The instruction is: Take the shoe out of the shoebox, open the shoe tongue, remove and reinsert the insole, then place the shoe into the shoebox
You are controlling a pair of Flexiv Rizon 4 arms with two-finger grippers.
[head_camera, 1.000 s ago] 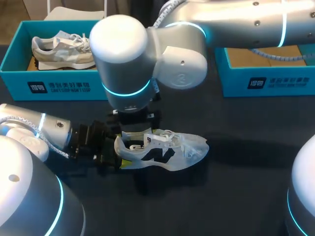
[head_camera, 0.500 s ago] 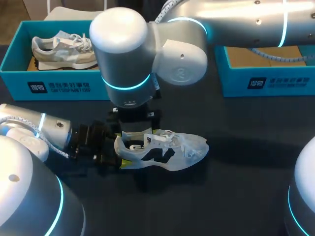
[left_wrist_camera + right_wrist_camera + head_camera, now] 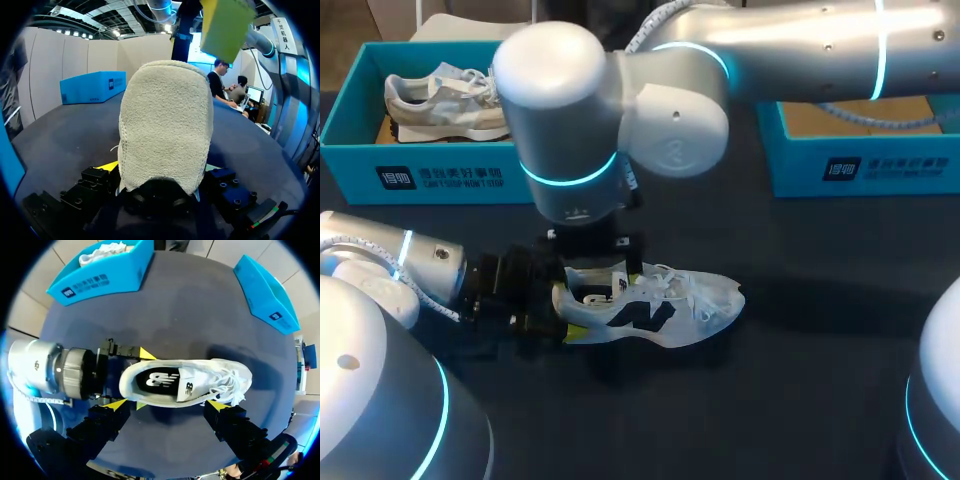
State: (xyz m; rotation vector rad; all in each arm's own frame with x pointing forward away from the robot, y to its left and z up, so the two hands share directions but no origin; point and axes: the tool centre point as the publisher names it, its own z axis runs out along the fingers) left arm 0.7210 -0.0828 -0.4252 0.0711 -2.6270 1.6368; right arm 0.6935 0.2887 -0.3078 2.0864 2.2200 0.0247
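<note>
A white shoe [image 3: 660, 305] with a black logo lies on its sole on the dark table, toe to the right. From the left, my left gripper [image 3: 563, 306] has a finger on each side of the heel. The fuzzy heel [image 3: 165, 125] fills the left wrist view between its fingers [image 3: 111, 166]. My right arm comes in from the upper right, and its gripper [image 3: 592, 248] hangs just above the shoe's opening. Seen from the right wrist, the right gripper [image 3: 167, 404] is open and holds nothing; the dark insole [image 3: 162, 380] shows inside the shoe [image 3: 190, 385].
A blue shoebox [image 3: 440, 175] at the back left holds a grey shoe [image 3: 445, 100]. A second blue box [image 3: 865, 165] stands at the back right. My right arm's large joint [image 3: 580, 110] covers the table's middle back.
My right arm has drifted slightly to the left above the shoe. The shoe and my left gripper have stayed where they were.
</note>
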